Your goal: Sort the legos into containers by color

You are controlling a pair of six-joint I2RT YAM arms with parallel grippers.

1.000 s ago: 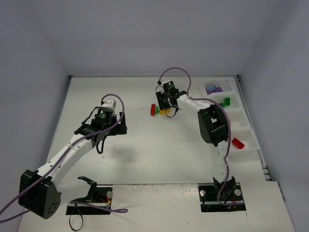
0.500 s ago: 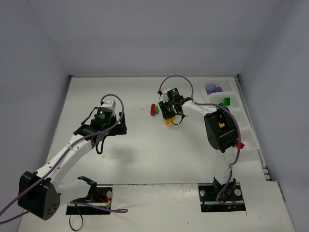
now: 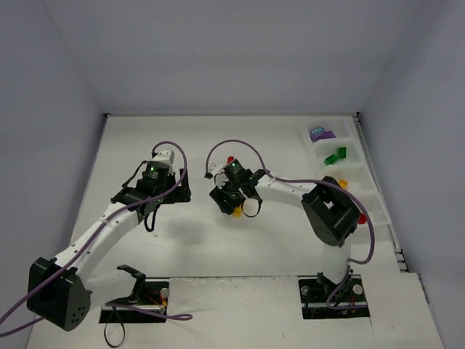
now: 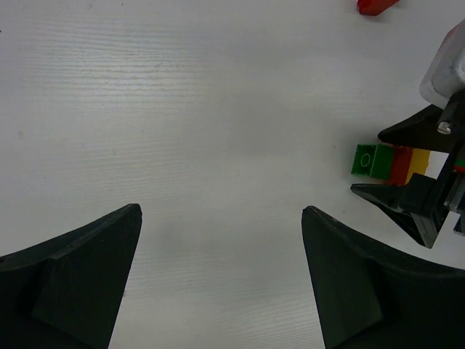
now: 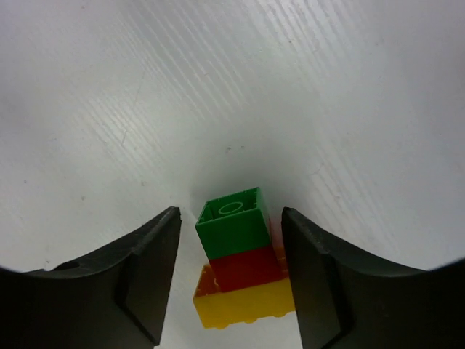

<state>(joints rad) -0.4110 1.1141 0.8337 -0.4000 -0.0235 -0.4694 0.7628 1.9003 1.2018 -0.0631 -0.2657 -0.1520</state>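
Observation:
My right gripper (image 3: 231,203) (image 5: 230,212) is opening around a small stack of legos (image 5: 243,269), green on red on yellow, low over the table's middle. The stack's yellow end shows in the top view (image 3: 236,211), and the stack shows between the right fingers in the left wrist view (image 4: 392,163). A loose red lego (image 3: 230,159) (image 4: 376,6) lies just beyond. My left gripper (image 3: 179,192) (image 4: 220,211) is open and empty, left of the stack. The containers (image 3: 363,190) stand along the right edge, holding purple (image 3: 320,134), green (image 3: 335,154), yellow (image 3: 343,183) and red (image 3: 361,217) legos.
The right arm's cable (image 3: 218,149) loops over the table behind its wrist. White walls close the table at the back and sides. The arm bases (image 3: 334,294) sit at the near edge.
My right gripper has moved left and toward the near edge, taking the green, red and yellow stack with it. The red brick stayed behind. The left arm has not moved.

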